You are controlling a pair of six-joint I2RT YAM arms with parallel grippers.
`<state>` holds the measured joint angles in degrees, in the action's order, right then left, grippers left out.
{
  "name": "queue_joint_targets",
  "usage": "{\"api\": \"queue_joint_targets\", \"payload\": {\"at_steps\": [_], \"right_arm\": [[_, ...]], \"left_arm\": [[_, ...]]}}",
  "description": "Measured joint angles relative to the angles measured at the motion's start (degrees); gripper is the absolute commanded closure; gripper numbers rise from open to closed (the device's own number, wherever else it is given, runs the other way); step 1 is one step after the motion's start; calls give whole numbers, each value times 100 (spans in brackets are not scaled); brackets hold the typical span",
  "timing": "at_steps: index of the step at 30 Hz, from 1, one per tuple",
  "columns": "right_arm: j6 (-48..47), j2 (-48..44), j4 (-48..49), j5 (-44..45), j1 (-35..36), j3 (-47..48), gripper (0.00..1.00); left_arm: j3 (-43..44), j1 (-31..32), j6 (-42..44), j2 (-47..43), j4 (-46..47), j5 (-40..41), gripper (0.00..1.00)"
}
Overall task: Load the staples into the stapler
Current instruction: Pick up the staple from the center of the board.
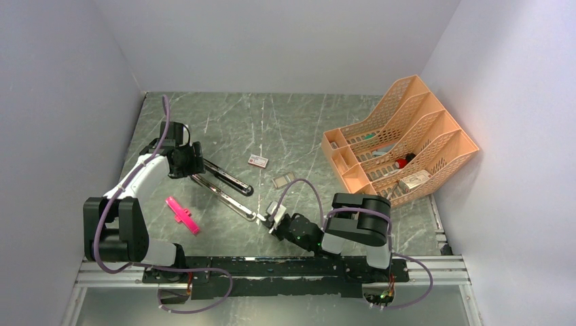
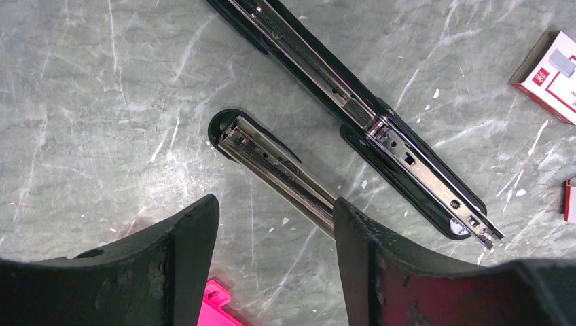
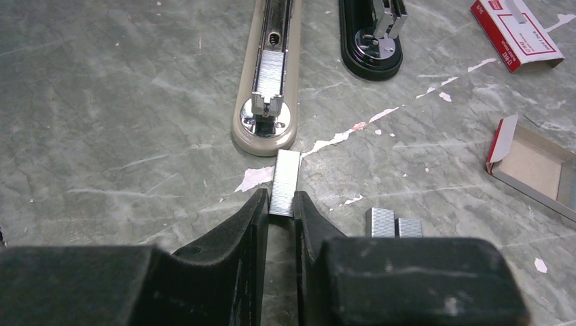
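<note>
Two staplers, one black and one beige, lie swung open side by side on the table. In the right wrist view the beige stapler's rail tip points at me, with staples lying in its channel. My right gripper is shut on a silvery strip of staples, held just short of that tip. My left gripper stands open at the beige stapler's far end. One of its fingers overlaps the chrome inner arm, and the arm's end and the table show between the fingers.
Two loose staple strips lie right of my right fingers. The red-and-white staple box and its open tray sit beyond. A pink plastic piece lies near the left arm. An orange file rack stands at the right.
</note>
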<state>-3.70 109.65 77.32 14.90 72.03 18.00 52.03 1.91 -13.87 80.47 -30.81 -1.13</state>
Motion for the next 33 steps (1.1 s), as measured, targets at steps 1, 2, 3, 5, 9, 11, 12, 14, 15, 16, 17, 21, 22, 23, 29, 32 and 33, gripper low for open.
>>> {"api": "queue_joint_targets", "payload": {"at_steps": [1,2,3,5,9,11,12,14,15,16,17,21,22,23,29,32,33], "right_arm": [[-2,0,0,2,0,0,88],[0,0,0,7,0,0,89],[-2,-2,0,11,0,-2,91],[-2,-26,-9,17,0,-13,93],[-20,-260,-199,160,0,-140,96],[-46,-439,-348,256,0,-190,98],[-68,-573,-466,295,0,-195,98],[-138,-868,-625,365,0,-190,99],[-166,-988,-686,385,0,-175,100],[-203,-1132,-807,404,0,-127,100],[-243,-1259,-922,413,0,-57,100],[-328,-1644,-1502,420,0,389,100],[-332,-1716,-1679,411,0,527,100],[-332,-1779,-1856,396,0,662,100],[-317,-1880,-2675,330,0,1276,100],[-317,-1878,-2931,295,0,1394,100],[-315,-1880,-2970,286,0,1394,100]], "left_arm": [[0,0,0,0,0,0,33],[0,0,0,0,0,0,33],[0,0,2,0,0,0,33],[0,0,2,0,2,0,33],[0,0,2,0,0,0,33],[0,0,0,0,0,0,33],[0,0,2,0,0,0,33],[0,0,0,0,0,0,33],[0,0,0,0,0,0,33],[0,0,0,0,0,2,32],[0,0,0,0,0,4,32],[0,-9,-2,0,0,33,32],[0,-13,-2,0,0,48,31],[0,-20,-4,0,0,50,31],[-2,-22,-7,0,7,94,30],[-4,-22,-31,2,9,136,30],[-4,-22,-42,9,9,157,30]]}}
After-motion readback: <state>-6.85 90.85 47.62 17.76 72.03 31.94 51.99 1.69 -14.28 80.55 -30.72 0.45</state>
